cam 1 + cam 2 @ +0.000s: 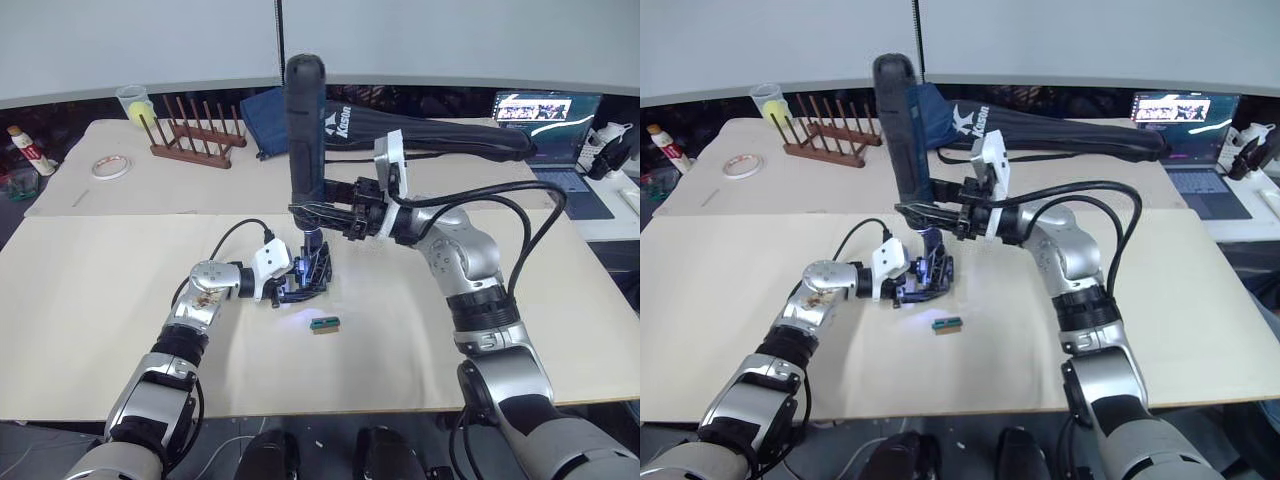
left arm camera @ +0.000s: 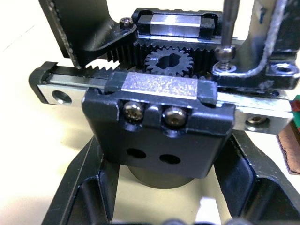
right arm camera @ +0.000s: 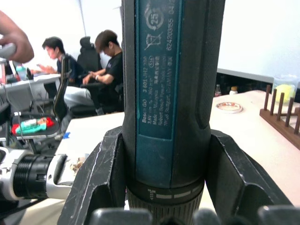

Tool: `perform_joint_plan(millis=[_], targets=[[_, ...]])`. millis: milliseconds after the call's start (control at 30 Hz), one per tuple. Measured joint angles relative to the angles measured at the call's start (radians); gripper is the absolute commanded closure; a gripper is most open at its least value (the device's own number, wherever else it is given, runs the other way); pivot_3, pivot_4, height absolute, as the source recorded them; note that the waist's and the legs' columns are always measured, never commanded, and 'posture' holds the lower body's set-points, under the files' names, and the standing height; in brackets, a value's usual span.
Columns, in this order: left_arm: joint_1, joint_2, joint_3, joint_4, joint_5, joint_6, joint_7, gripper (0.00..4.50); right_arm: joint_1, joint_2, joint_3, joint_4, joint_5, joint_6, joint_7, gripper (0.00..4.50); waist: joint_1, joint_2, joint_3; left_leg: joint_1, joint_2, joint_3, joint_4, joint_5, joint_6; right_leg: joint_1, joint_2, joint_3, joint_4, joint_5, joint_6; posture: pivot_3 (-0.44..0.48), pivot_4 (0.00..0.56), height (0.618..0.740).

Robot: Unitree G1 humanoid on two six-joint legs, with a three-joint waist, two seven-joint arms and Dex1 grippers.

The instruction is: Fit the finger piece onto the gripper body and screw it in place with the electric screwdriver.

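The gripper body [image 1: 312, 272] stands on the table's middle, held from the left by my left gripper [image 1: 296, 282], which is shut on it. In the left wrist view its gear, toothed racks and screws [image 2: 152, 114] show between my fingers [image 2: 89, 192]. The finger piece [image 2: 262, 51] sits on the body's near rail. My right gripper [image 1: 318, 212] is shut on the electric screwdriver [image 1: 304, 130], which is upright above the body. Its silver bit [image 2: 228, 23] rests on a screw head [image 2: 226, 52] at the finger piece. The blue handle [image 3: 164, 84] shows in the right wrist view.
A small green-and-brown block [image 1: 324, 324] lies just in front of the body. At the back stand a wooden peg rack [image 1: 195, 140], a tape roll [image 1: 110, 166], a cup [image 1: 133, 100], a long black bag [image 1: 440, 135] and a laptop [image 1: 548, 115]. Seated people [image 3: 101, 70] show in the right wrist view.
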Motion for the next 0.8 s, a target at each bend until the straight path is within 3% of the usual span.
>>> perform_joint_plan(millis=[133, 433, 800], targets=[[0.000, 0.003, 0.001, 0.000, 0.000, -0.003, -0.005, 2.19, 0.051, -0.003, 0.003, -0.093, 0.003, 0.008, -0.014, 2.57, -0.002, 0.000, 0.000, 0.000, 0.000, 0.000, -0.001, 0.000, 0.000, 0.000, 0.000, 0.000, -0.001, 0.000, 0.000, 0.000, 0.150, 0.740], [0.000, 0.003, 0.001, 0.001, 0.000, -0.003, -0.005, 2.19, 0.056, 0.013, 0.005, -0.109, -0.010, 0.008, -0.047, 2.57, -0.001, 0.000, 0.000, 0.000, 0.000, 0.000, -0.001, 0.000, 0.000, -0.001, 0.000, 0.000, -0.001, 0.000, 0.000, 0.000, 0.150, 0.740], [0.003, 0.003, 0.001, 0.001, -0.002, -0.001, -0.001, 2.19, 0.017, 0.008, 0.005, 0.013, -0.012, -0.060, -0.016, 2.57, -0.002, 0.000, 0.000, 0.001, -0.001, 0.000, -0.001, 0.000, 0.000, 0.000, 0.000, 0.000, -0.001, 0.000, 0.000, 0.000, 0.150, 0.740]])
